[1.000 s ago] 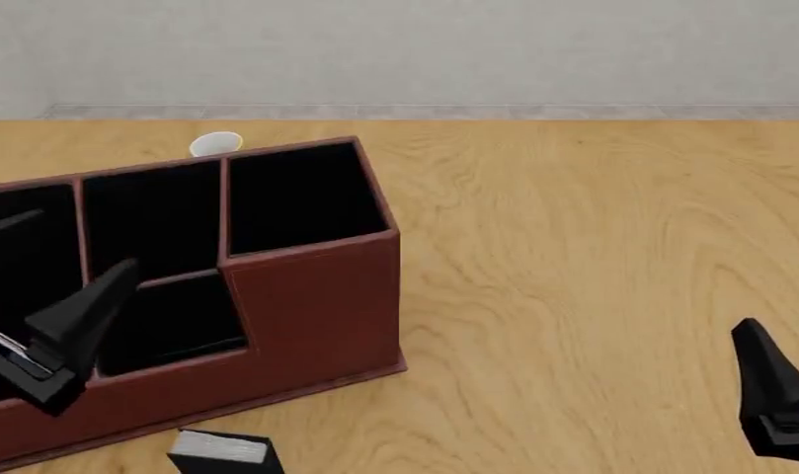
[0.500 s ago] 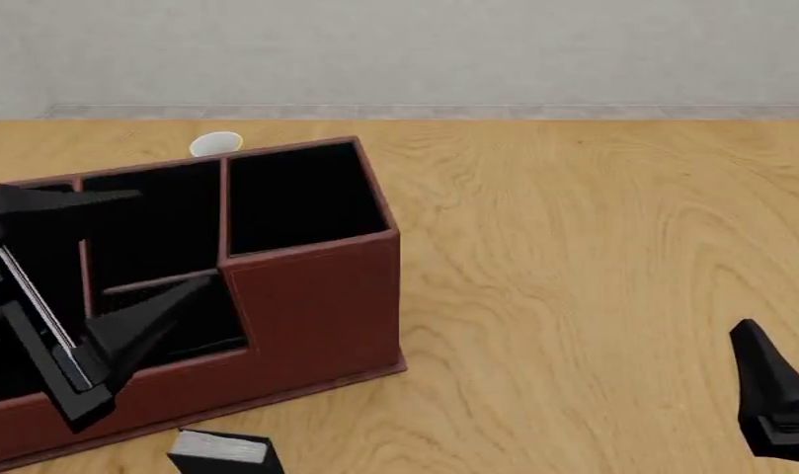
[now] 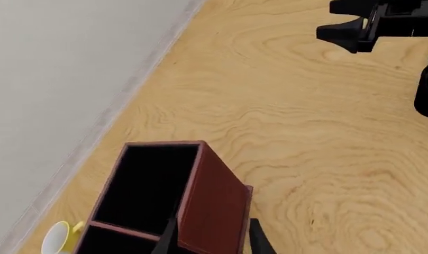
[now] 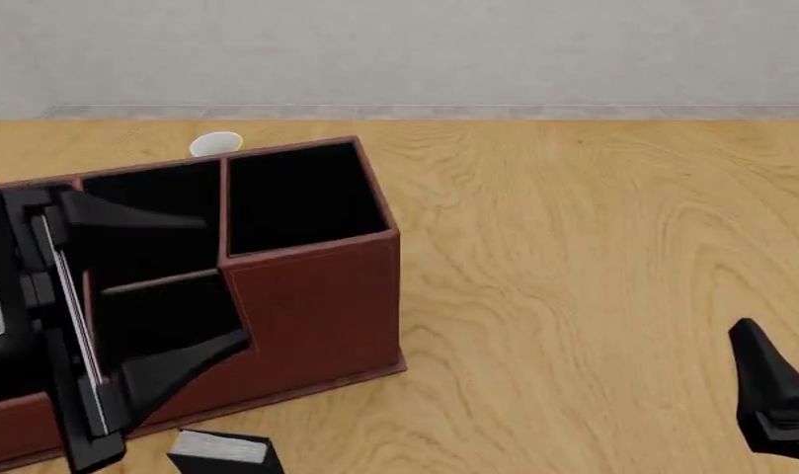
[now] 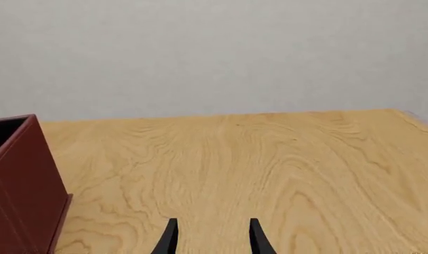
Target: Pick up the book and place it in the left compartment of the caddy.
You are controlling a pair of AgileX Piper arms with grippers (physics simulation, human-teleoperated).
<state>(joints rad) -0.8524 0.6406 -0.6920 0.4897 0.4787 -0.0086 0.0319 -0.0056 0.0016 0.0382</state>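
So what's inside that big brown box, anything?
The caddy shows only black lining in its right-hand sections. The left gripper covers much of the left compartment, so its contents cannot be seen. The book lies outside, in front.

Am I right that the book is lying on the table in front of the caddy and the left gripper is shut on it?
Not quite: the book does lie in front of the caddy, but the left gripper is open above the caddy, holding nothing, as the front view shows.
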